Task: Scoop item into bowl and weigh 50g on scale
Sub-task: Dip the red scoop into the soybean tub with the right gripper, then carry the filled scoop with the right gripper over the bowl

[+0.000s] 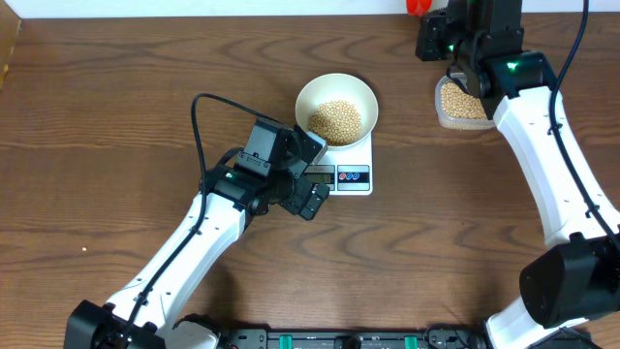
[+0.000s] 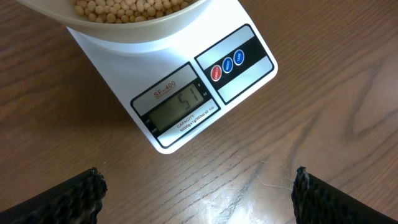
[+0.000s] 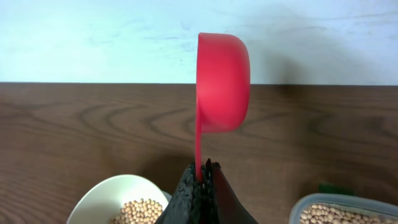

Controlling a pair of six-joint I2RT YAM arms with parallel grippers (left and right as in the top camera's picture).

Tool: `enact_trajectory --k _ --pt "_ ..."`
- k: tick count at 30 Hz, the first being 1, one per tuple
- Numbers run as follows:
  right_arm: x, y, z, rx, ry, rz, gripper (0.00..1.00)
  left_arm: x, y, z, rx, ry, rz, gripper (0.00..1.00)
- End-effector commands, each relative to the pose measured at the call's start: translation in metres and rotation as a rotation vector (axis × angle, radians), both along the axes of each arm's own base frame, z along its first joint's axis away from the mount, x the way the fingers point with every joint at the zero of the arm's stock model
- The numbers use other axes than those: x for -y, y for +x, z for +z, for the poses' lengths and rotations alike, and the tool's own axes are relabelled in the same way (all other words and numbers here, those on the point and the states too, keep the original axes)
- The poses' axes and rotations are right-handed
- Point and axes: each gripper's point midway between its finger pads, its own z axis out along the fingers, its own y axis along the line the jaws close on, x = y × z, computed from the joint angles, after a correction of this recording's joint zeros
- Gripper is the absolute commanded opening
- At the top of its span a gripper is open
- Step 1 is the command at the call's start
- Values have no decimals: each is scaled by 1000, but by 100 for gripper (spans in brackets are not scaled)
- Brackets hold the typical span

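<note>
The white bowl (image 1: pixel 335 109) stands on the white scale (image 1: pixel 351 165) and holds a heap of tan beans (image 1: pixel 335 120). In the left wrist view the scale's (image 2: pixel 186 93) grey display (image 2: pixel 183 107) shows 51, below the bowl's rim (image 2: pixel 143 31). My left gripper (image 2: pixel 199 193) hangs wide open over bare table just in front of the scale, with nothing between its fingers. My right gripper (image 3: pixel 204 169) is shut on the thin handle of a red scoop (image 3: pixel 222 84). The scoop is held upright at the back of the table, its cup turned sideways.
A clear plastic tub (image 1: pixel 463 105) of more beans sits right of the scale, under my right arm; it also shows in the right wrist view as the tub (image 3: pixel 348 208). Red and blue buttons (image 2: pixel 227 64) sit beside the display. A pale wall runs along the table's far edge.
</note>
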Motion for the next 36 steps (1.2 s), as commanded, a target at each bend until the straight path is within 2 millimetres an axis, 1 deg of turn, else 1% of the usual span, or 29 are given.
enact_trajectory --k 1,2,4,7,12,18,21,24,27,31,33,36 --pt "-23 -6 6 25 -43 98 1 -2 2 4 13 -1 8 98" --pt "-28 -9 4 28 -73 127 1 -2 2 4 13 -1 8 98" --pt "-45 -13 -5 35 -147 203 1 -2 2 4 13 -1 8 98" --pt "-65 -17 -21 25 -197 276 1 -2 2 4 13 -1 8 98" --pt "-89 -21 -50 -25 -222 337 1 -2 2 4 13 -1 8 98" --pt "-112 -29 -72 -56 -257 407 1 -2 2 4 13 -1 8 98" --pt "-118 -37 -76 -65 -283 442 1 -2 2 4 13 -1 8 98" --pt "-121 -38 -76 -67 -283 448 1 -2 2 4 13 -1 8 98" --pt "-123 -39 -68 -47 -267 456 1 -2 2 4 13 -1 8 98" --pt "-129 -49 -56 -40 -216 502 1 -2 2 4 13 -1 8 98" --pt "-130 -55 -60 -68 -209 518 1 -2 2 4 13 -1 8 98" --pt "-127 -65 -72 -132 -220 529 1 -2 2 4 13 -1 8 98"
